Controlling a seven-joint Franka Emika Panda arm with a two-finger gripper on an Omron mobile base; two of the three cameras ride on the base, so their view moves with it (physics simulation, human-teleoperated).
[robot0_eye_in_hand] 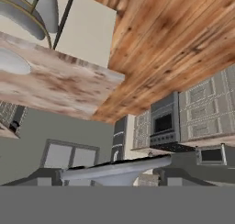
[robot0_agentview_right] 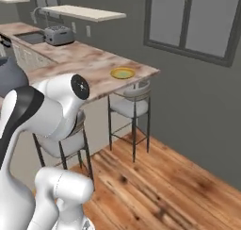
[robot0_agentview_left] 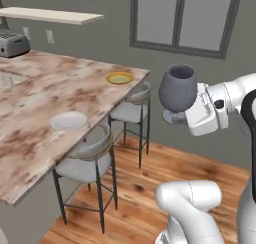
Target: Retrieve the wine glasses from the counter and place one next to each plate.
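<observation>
One wine glass point(robot0_agentview_left: 178, 87) is in my gripper point(robot0_agentview_left: 186, 117), carried in the air well off the end of the counter point(robot0_agentview_left: 35, 138), over the wooden floor point(robot0_agentview_left: 165, 173). My jaws are closed low on the glass, about the stem and foot, bowl upward and upright. In the hand view the round foot point(robot0_eye_in_hand: 114, 170) lies across the bottom between my finger tips. I judge the low hold is chosen so the bowl stays clear and the foot can be set down flat.

Two plates wait on the counter. White-grey plate point(robot0_agentview_left: 68, 121) sits near the counter's near edge, above a stool point(robot0_agentview_left: 87, 160). Yellow-rimmed plate point(robot0_agentview_left: 119, 78) sits toward the far corner, above a second stool point(robot0_agentview_left: 134, 105). Both places read as settings for seated diners, hence one glass per plate.

No glass stands beside either plate yet, so I judge this as the carry leg of a delivery. I cannot say where the second glass is.

Toaster point(robot0_agentview_left: 12, 44) stands at the far back of the counter, well apart from both plates; no obstacle there.

Next move, as I judge it: bring the glass over the counter edge, lower it just beside a plate without touching the rim. Main risk: clipping the counter edge with the foot.
</observation>
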